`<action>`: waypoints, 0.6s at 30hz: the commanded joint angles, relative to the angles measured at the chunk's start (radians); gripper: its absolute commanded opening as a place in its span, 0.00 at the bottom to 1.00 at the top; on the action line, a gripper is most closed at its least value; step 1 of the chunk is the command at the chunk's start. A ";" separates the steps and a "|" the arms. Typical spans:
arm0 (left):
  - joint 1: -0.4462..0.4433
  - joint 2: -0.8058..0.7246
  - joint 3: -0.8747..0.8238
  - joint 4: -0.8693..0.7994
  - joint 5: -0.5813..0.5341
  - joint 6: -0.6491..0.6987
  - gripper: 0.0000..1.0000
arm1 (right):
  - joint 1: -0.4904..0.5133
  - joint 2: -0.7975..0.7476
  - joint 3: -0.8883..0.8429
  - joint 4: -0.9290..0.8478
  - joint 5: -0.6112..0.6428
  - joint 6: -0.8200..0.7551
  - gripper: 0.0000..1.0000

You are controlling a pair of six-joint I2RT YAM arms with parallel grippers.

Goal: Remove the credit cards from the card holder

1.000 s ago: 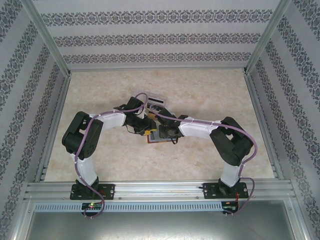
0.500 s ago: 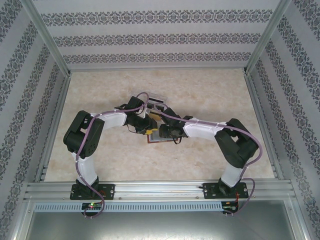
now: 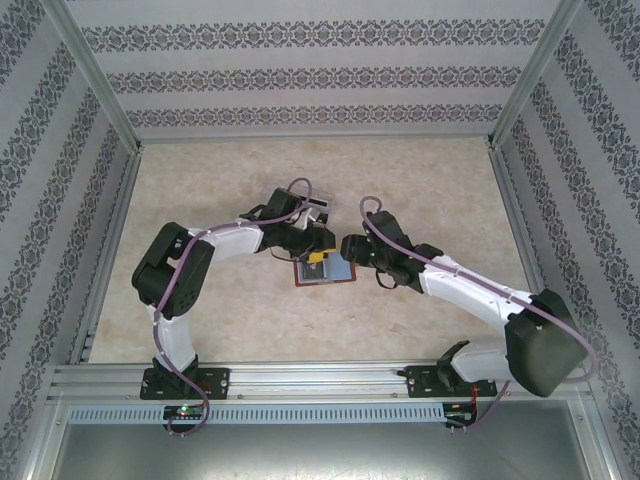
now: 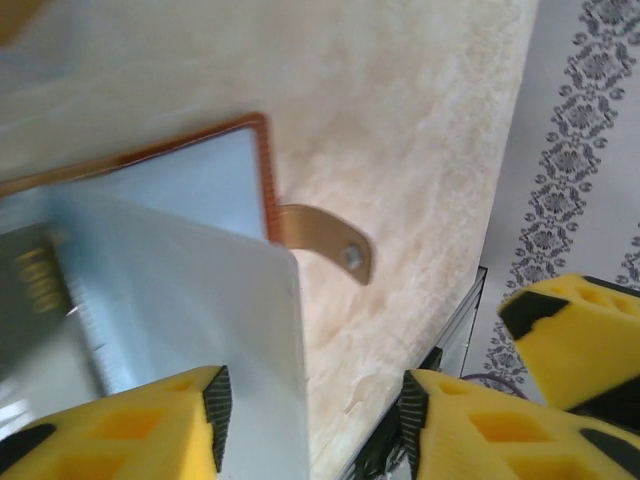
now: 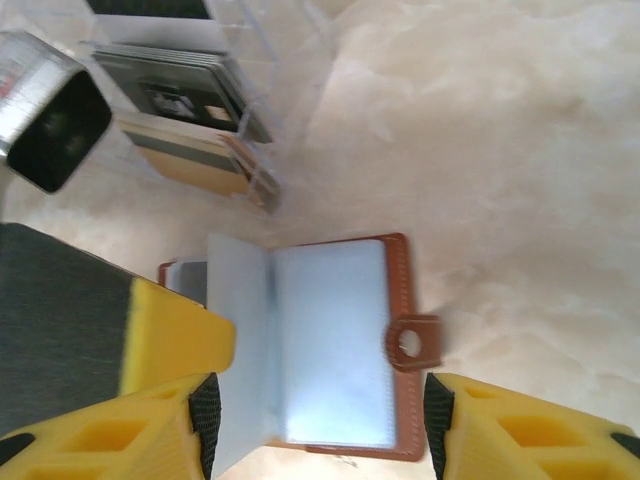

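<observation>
So the card holder is laid open flat on the table, with its clasp strap flopped out to one side. The clear sleeves that can be seen mostly look empty. A stack of cards is parked in a clear stand just beyond the holder, so a good chunk of the job is judged to be done. One grey card with raised digits can be made out tucked in on the side of the holder away from the strap.

The left gripper is spread with nothing pinched. A loose sleeve leaf is stood up off the holder and poked into the gap beside one finger. The right gripper is also spread and empty, hung right above the holder.

What could get messed up from here:
- If the left jaws are closed now, the floppy sleeve is likely to be grabbed instead of a card.
- The whole holder could then be dragged or lifted, since it isn't pinned down by anything.
- Both grippers are crowded over the holder, so fingers could be knocked together.
- The stand is close enough behind the holder to be bumped.
</observation>
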 commanded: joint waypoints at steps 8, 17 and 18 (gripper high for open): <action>-0.049 0.116 0.103 -0.061 -0.105 0.012 0.53 | -0.020 -0.047 -0.040 0.001 0.052 0.036 0.58; -0.060 0.076 0.106 -0.118 -0.143 0.052 0.43 | -0.021 -0.019 -0.018 -0.005 0.035 0.036 0.57; -0.061 0.057 0.106 -0.129 -0.147 0.060 0.42 | -0.020 -0.012 -0.014 -0.005 0.029 0.036 0.57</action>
